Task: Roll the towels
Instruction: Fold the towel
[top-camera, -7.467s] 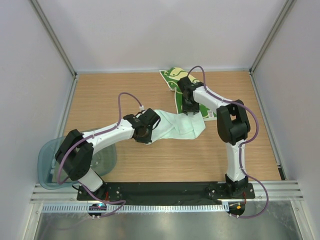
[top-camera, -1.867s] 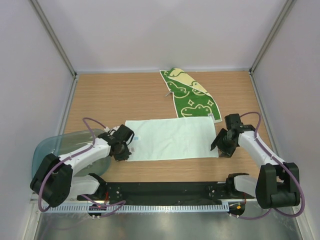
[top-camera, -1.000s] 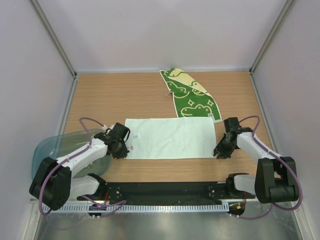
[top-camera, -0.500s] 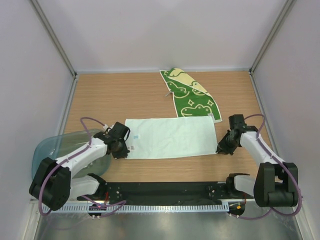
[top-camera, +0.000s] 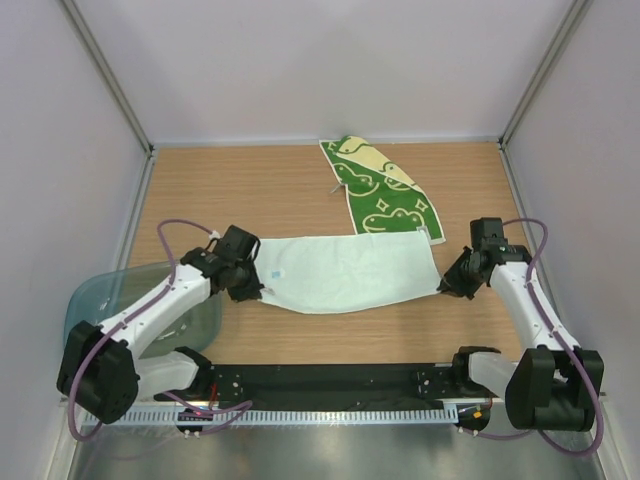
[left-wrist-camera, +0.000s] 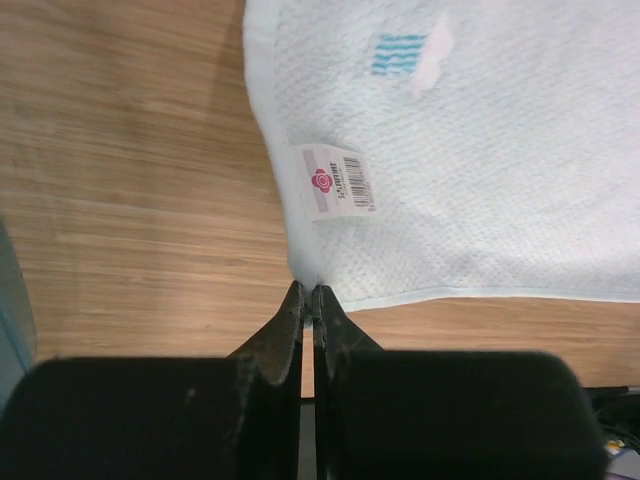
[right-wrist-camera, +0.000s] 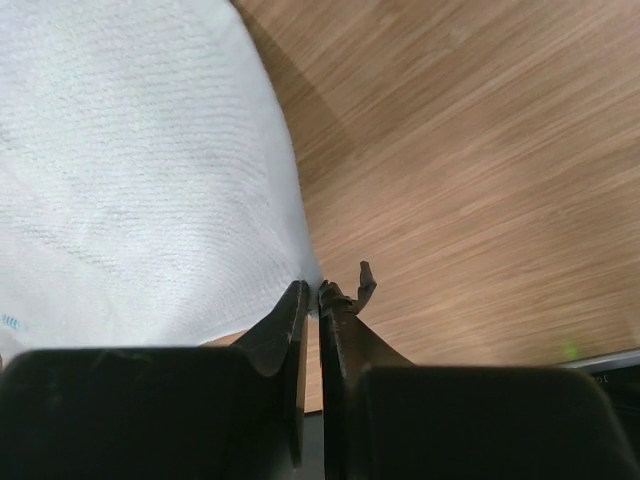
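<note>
I find the mint-blue towel (top-camera: 345, 275) on the table (top-camera: 300, 200), long axis left-to-right, left gripper (left-wrist-camera: 307, 292) pinched shut on its near-left corner, right gripper (right-wrist-camera: 312, 290) apparently clamped on its near-right corner.

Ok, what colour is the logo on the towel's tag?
Pinkish red, on the white tag; clearest in the left wrist view.

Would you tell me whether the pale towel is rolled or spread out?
Spread out: the pale towel is one open sheet, near corners pinched by left fingers and right fingers.
</note>
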